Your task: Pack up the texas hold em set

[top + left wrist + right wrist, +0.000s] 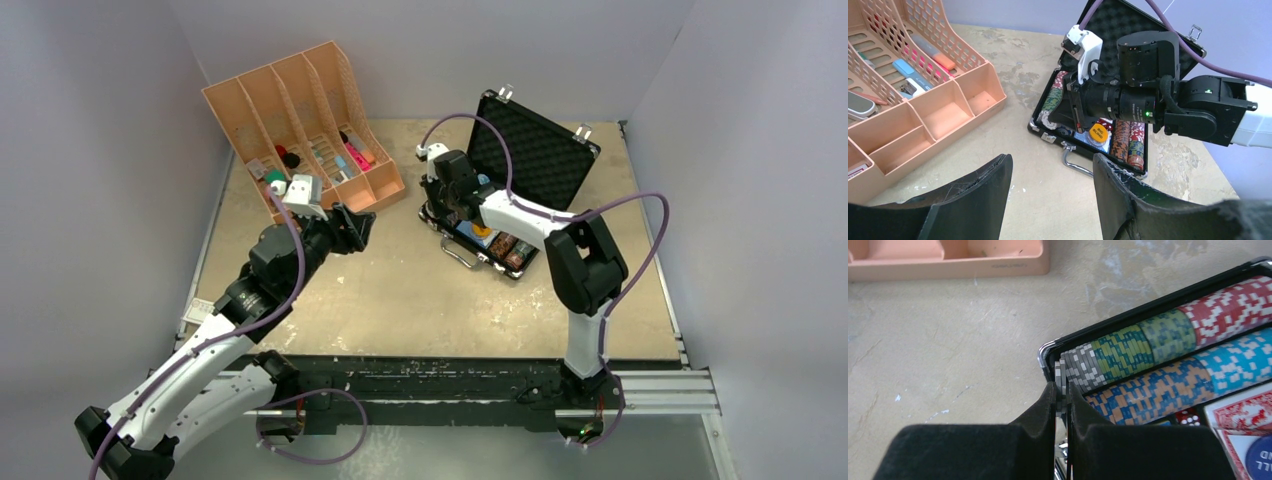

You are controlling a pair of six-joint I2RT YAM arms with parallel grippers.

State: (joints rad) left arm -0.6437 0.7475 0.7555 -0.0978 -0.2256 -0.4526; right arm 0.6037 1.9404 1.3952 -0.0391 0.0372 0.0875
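The small black briefcase [540, 150] lies open at the back right, its foam-lined lid up. Rows of striped poker chips [1128, 352] fill its tray. My right gripper [1062, 387] is shut on a couple of grey-and-white chips [1061, 374] at the front end of the leftmost row, against the case's corner. A yellow "Big Blind" button [1098, 131], a red card deck [1243, 415] and a blue button [1260, 452] lie in the tray. My left gripper [1052, 170] hangs open and empty over the table, left of the case's silver handle [1075, 165].
An orange slotted desk organiser [300, 120] with pens and small items stands at the back left, close to my left gripper [360, 225]. Red dice [1188, 416] sit in the tray. Grey walls enclose the table on three sides.
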